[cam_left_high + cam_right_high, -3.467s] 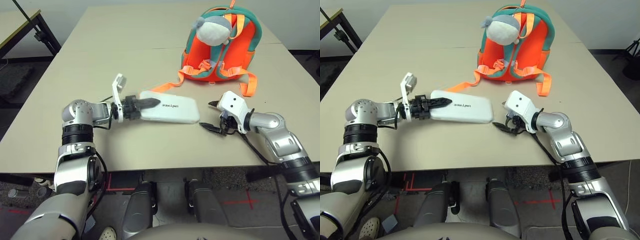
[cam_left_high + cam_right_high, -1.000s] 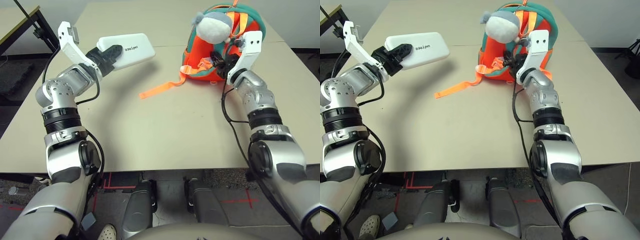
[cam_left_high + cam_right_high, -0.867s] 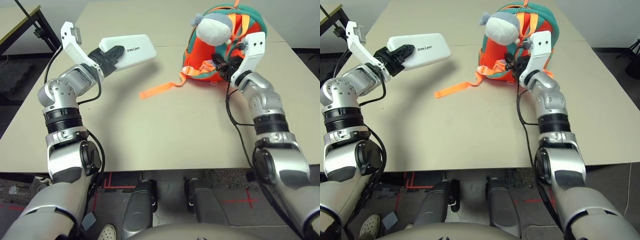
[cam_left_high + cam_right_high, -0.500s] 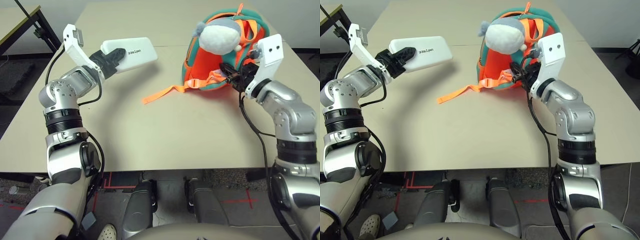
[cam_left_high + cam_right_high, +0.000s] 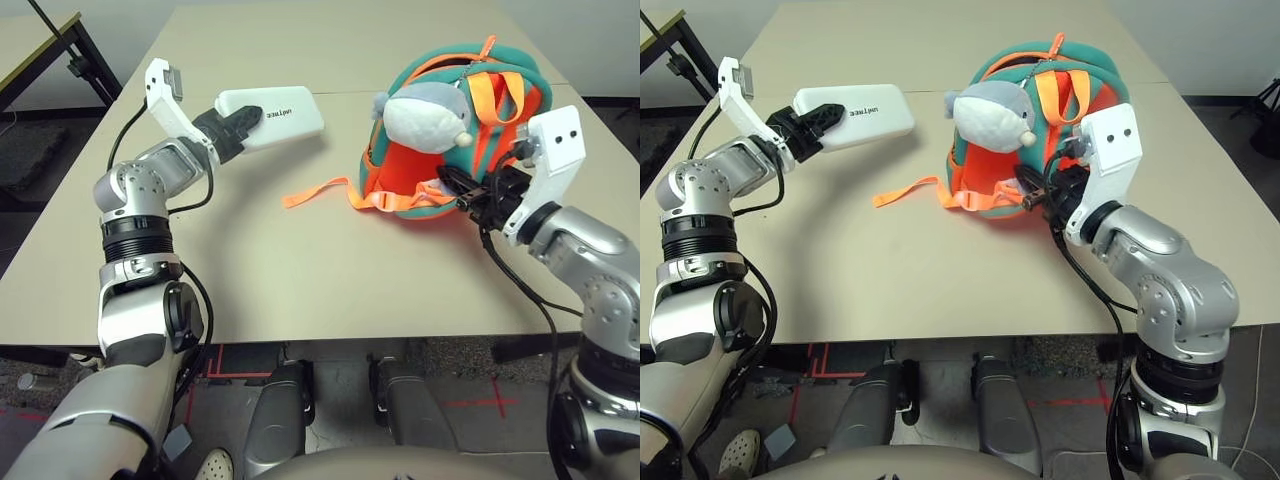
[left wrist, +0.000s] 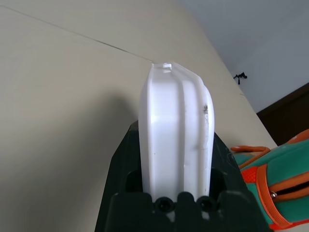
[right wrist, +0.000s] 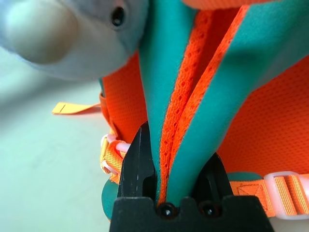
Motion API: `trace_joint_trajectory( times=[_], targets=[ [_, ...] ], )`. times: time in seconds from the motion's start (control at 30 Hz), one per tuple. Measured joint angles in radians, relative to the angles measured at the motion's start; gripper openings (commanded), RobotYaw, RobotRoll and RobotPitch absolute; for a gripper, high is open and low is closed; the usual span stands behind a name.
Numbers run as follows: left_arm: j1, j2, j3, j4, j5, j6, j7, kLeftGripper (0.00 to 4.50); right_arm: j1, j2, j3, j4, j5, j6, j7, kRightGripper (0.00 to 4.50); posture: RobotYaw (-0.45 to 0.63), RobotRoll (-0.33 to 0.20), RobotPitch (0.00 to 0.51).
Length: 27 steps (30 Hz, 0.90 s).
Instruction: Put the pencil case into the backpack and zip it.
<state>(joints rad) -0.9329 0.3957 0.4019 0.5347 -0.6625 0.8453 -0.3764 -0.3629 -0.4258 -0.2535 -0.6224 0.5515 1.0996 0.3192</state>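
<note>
Pencil case [image 5: 270, 117]: white, rounded, dark lettering, raised over table's left. Backpack [image 5: 415, 170]: orange-teal, strap side facing near, far right on table.

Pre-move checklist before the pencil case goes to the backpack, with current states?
1. Pencil case clamped in left gripper: ok
2. Case raised off table, shadow beneath: ok
3. Right gripper gripping backpack's teal-orange straps: ok
4. Case lined up at the bag's top opening: not ok, still off to the left
5. Plush toy clear of the front: not ok, dangles over it
6. Inside of bag free: cannot tell
</note>
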Motion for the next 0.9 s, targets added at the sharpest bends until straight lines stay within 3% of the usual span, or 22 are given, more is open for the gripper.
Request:
trace_joint_trajectory(
  times=[0.2,0.4,0.67,0.9],
  targets=[
    [-0.003,-0.001,-0.009,0.023,0.003,-0.011,-0.005,1.23,0.014,0.004,-0.004,-0.006,0.027,0.011,-0.010,0.47,-0.16,0.000,0.145],
    [-0.007,0.000,-0.021,0.027,0.007,-0.027,-0.019,1.23,0.069,-0.031,0.065,0.004,0.002,-0.078,0.007,0.47,-0.15,0.000,0.139],
    [-0.023,0.012,-0.069,-0.111,0.000,-0.058,-0.172,1.23,0.070,-0.007,0.140,0.127,-0.077,-0.247,0.012,0.47,-0.13,0.000,0.140],
    [-0.079,0.084,-0.085,-0.168,-0.023,-0.060,-0.341,1.23,0.051,-0.007,0.165,0.190,-0.107,-0.306,0.026,0.47,-0.12,0.000,0.140]
  ],
)
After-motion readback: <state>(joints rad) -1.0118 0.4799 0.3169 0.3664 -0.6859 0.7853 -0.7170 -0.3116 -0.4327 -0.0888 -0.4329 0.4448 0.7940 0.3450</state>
